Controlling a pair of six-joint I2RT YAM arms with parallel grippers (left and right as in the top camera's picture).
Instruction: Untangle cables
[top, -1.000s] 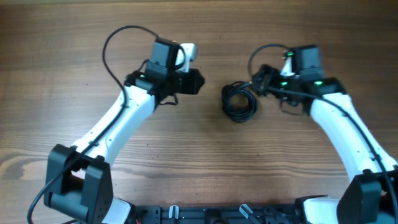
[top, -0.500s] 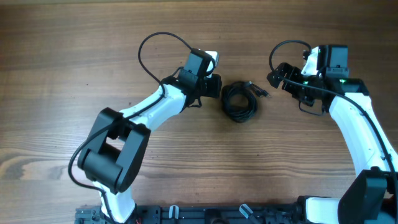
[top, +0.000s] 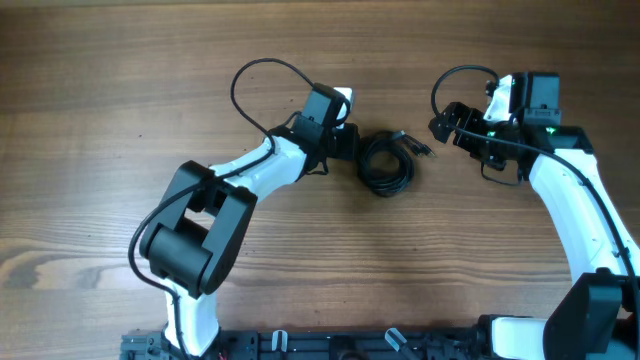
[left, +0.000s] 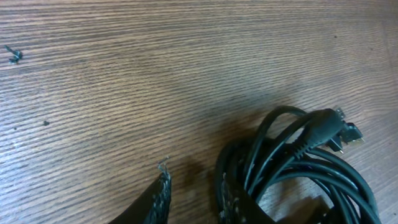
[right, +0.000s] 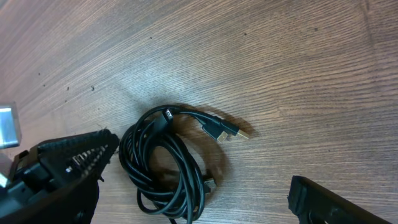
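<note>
Overhead view: the left gripper (top: 350, 142) sits at the edge of a coiled bundle of cables (top: 386, 166), which lies mid-table (top: 100, 120) between the two arms. Its jaws are only narrowly apart. The left wrist view shows bare wood in the gap beside one finger (left: 160, 199), with the coil's nearest loops just beside it and no strand visibly pinched. The right gripper (top: 447, 122) is spread wide and empty, near the coil but apart from it. Two plug ends (right: 225, 130) stick out on that side.
</note>
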